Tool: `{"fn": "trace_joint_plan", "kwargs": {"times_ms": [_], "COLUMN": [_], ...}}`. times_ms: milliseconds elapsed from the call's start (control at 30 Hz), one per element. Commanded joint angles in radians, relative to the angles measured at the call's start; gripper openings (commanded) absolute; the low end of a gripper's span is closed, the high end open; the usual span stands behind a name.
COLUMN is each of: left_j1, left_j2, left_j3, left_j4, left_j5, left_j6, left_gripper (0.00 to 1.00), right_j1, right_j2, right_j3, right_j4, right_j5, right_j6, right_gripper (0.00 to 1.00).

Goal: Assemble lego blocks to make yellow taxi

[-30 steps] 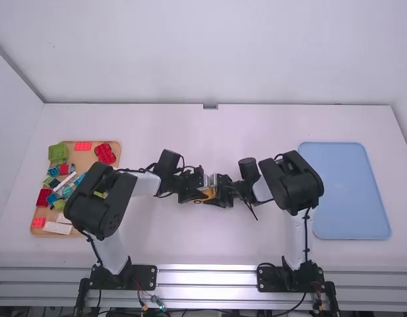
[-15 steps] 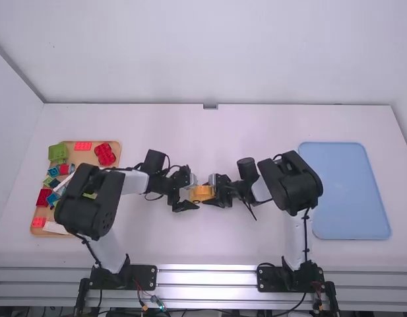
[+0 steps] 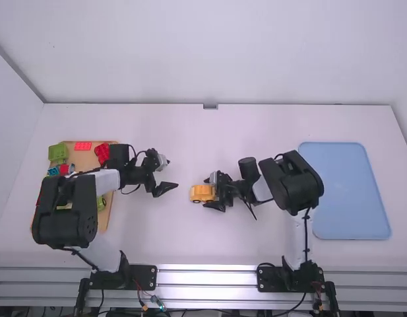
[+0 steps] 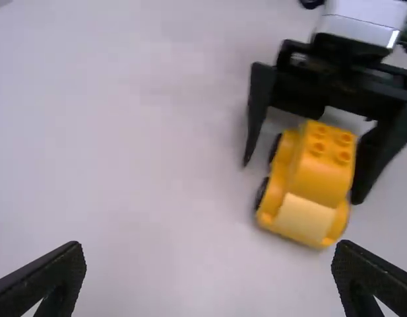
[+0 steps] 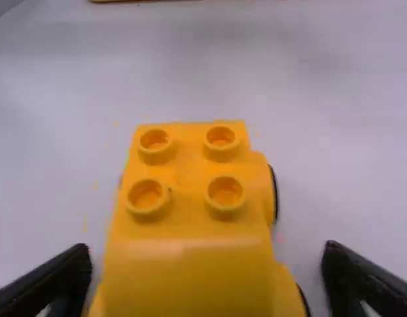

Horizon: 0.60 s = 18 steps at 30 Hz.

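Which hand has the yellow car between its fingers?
The right hand, fingers open around the yellow car; the left hand stands apart from it, also open.

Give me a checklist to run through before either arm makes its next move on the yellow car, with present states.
1. Yellow car upright, studs up: ok.
2. Left end effector open and away from the car: ok.
3. Right end effector withdrawn from the car: not ok. It is open, but its fingers stand on either side of the car.
4. Taxi sign on the roof: not ok. The four studs are bare.
5. Body blocks pressed fully together: cannot tell.
6. More blocks at hand: ok. Red and green ones lie on the wooden tray.
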Motion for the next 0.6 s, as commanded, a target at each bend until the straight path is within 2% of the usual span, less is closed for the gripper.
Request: {"fn": "trace_joint_plan", "kwargs": {"times_ms": [0, 67, 233, 400, 433, 567], "left_j1": [0.013, 0.011, 0.002, 0.015, 0.013, 0.006], "left_j2": [-0.046, -0.074, -0.143, -0.274, -0.312, -0.424], "left_j3": [-0.015, -0.021, -0.048, -0.103, -0.116, -0.139], "left_j4": [0.014, 0.042, 0.085, 0.16, 0.164, 0.132], "left_j5": [-0.073, -0.177, -0.296, -0.522, -0.609, -0.772], "left_j6": [-0.146, -0.245, -0.357, -0.628, -0.712, -0.859], "left_gripper": [0.99, 0.99, 0.99, 0.99, 0.99, 0.99], "right_j1": [-0.027, -0.041, -0.053, -0.053, -0.053, -0.053], "right_j2": [-0.008, -0.038, -0.113, -0.281, -0.335, -0.482], "right_j3": [0.008, 0.005, -0.024, -0.105, -0.126, -0.172], "right_j4": [-0.01, -0.05, -0.108, -0.19, -0.222, -0.305], "right_j5": [0.003, 0.033, 0.13, 0.29, 0.339, 0.475], "right_j6": [0.079, 0.103, 0.1, 0.098, 0.099, 0.131], "right_gripper": [0.99, 0.99, 0.99, 0.99, 0.99, 0.99]}}
